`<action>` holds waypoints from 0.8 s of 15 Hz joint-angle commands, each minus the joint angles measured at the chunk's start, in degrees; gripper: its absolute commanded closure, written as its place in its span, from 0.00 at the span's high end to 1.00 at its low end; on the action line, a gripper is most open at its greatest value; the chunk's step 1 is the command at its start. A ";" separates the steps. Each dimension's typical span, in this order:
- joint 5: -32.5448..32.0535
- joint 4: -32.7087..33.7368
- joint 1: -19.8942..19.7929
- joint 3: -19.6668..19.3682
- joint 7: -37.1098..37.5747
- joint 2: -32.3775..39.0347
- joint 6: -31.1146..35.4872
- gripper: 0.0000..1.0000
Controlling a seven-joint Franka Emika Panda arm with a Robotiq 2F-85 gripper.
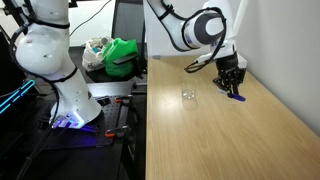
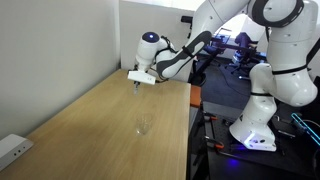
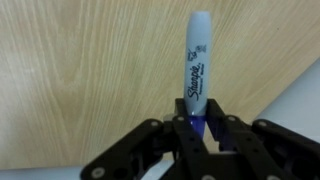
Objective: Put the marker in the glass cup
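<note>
My gripper [image 3: 197,128] is shut on the marker [image 3: 197,60], a slim pen with a blue-purple end and a pale grey body that points away from the jaws over the wooden table [image 3: 70,80]. In an exterior view the gripper [image 1: 232,84] is well above the table near the wall, with the marker [image 1: 236,97] blue beneath it. The glass cup [image 1: 189,94] stands upright and empty on the table, a short way from the gripper. In an exterior view the cup [image 2: 144,125] is nearer the camera than the gripper [image 2: 138,83].
A white wall [image 2: 60,50] runs along one long side of the table. A green bag [image 1: 122,55] with clutter lies beyond the table's edge. A white robot base [image 1: 50,60] stands beside the table. A white box [image 2: 12,148] sits at the table's near corner.
</note>
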 commanded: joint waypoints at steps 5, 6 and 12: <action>-19.21 -0.51 0.58 2.46 19.69 -4.13 -3.61 0.06; -21.76 -0.39 0.22 3.40 22.43 -4.46 -4.47 0.06; -30.99 -0.34 -3.62 11.50 32.73 -6.31 -11.36 0.06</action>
